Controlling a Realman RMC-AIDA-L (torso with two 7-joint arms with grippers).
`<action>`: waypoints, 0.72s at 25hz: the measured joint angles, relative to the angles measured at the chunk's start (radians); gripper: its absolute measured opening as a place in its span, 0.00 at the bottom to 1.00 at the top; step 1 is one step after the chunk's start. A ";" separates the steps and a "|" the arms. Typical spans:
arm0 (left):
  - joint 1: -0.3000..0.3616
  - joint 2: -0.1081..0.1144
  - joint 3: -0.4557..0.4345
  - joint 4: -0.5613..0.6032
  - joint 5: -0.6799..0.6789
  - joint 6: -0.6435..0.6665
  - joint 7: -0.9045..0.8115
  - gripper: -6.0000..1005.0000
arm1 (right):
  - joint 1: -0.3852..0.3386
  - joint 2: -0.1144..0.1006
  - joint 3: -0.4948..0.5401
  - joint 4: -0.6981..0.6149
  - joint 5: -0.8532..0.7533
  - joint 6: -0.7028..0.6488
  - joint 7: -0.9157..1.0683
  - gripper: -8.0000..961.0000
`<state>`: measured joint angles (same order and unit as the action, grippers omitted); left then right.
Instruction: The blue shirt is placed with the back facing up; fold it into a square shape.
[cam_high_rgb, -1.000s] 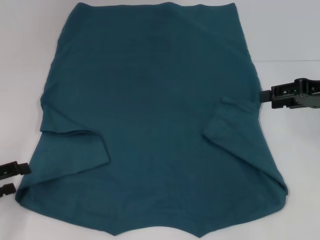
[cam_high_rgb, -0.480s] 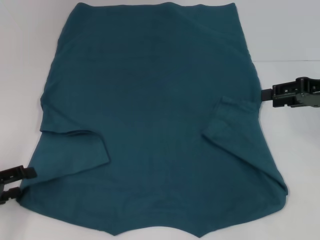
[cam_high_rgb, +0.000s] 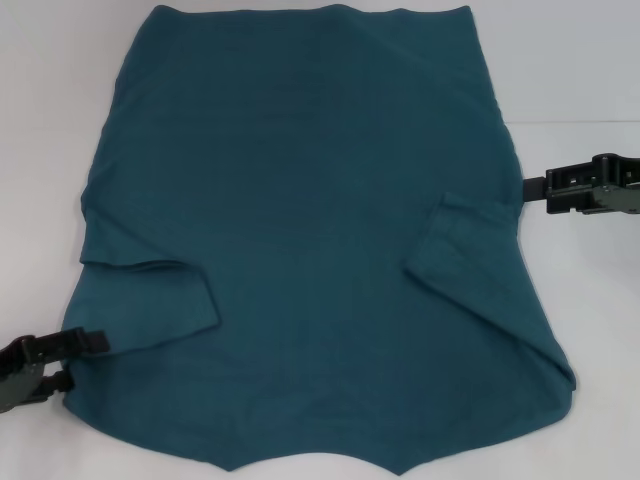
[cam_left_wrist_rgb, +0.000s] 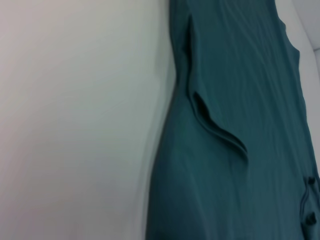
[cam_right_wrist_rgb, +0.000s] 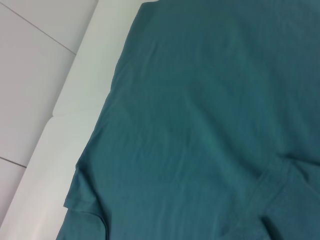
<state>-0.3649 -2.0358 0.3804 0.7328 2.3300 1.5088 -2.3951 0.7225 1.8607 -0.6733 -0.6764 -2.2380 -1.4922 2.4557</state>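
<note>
The blue shirt (cam_high_rgb: 300, 230) lies flat on the white table, both short sleeves folded in over the body. My left gripper (cam_high_rgb: 70, 362) is open at the shirt's near left edge, its upper finger (cam_high_rgb: 88, 342) over the folded left sleeve. My right gripper (cam_high_rgb: 538, 190) is at the shirt's right edge, level with the folded right sleeve (cam_high_rgb: 462, 240), its tip well above the cloth edge. The shirt also fills the left wrist view (cam_left_wrist_rgb: 240, 125) and the right wrist view (cam_right_wrist_rgb: 210, 125).
The white table (cam_high_rgb: 590, 330) shows bare on both sides of the shirt. The shirt's neckline lies near the lower edge of the head view. The table's edge (cam_right_wrist_rgb: 65, 100) shows in the right wrist view.
My left gripper has moved right and slightly down, from beside the shirt onto its near left edge. The right gripper has hardly moved; the shirt's near left corner has been pushed in to the right.
</note>
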 joint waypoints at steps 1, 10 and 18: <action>-0.005 -0.001 0.002 -0.002 -0.001 0.002 0.000 0.84 | 0.000 0.000 0.000 0.000 0.000 0.000 0.000 0.57; -0.043 -0.006 0.004 -0.011 -0.004 0.007 -0.005 0.83 | -0.006 -0.001 0.000 0.000 0.002 0.000 -0.001 0.56; -0.049 -0.006 0.015 -0.013 0.002 -0.013 -0.040 0.82 | -0.011 -0.003 0.019 -0.003 0.003 0.003 -0.008 0.55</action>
<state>-0.4138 -2.0417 0.3958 0.7196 2.3321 1.4956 -2.4355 0.7119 1.8579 -0.6545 -0.6793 -2.2351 -1.4896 2.4473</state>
